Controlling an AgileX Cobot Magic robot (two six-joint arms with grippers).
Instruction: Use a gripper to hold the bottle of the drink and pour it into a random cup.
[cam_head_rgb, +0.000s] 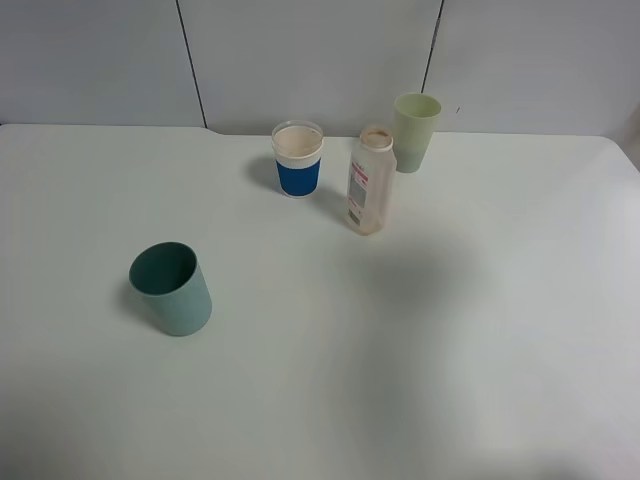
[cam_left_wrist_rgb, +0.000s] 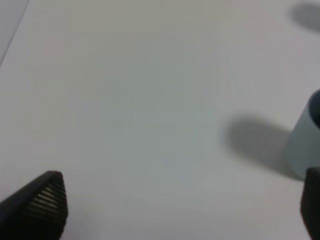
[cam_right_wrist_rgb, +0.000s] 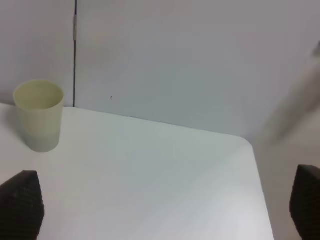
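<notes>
The bottle of the drink (cam_head_rgb: 371, 182) stands upright on the white table (cam_head_rgb: 480, 330), whitish with a pink-and-white label and an uncapped mouth. Three cups stand around it: a blue-and-white cup (cam_head_rgb: 298, 159) to its left, a pale green cup (cam_head_rgb: 416, 132) behind it to the right, and a teal cup (cam_head_rgb: 171, 288) nearer on the left. Neither arm shows in the exterior high view. My left gripper (cam_left_wrist_rgb: 180, 205) is open above bare table, with the teal cup (cam_left_wrist_rgb: 306, 142) at one side. My right gripper (cam_right_wrist_rgb: 162, 210) is open and empty, the pale green cup (cam_right_wrist_rgb: 38, 115) far ahead of it.
A grey panelled wall (cam_head_rgb: 300, 60) runs behind the table. In the right wrist view the table's rounded far corner (cam_right_wrist_rgb: 247, 145) lies ahead.
</notes>
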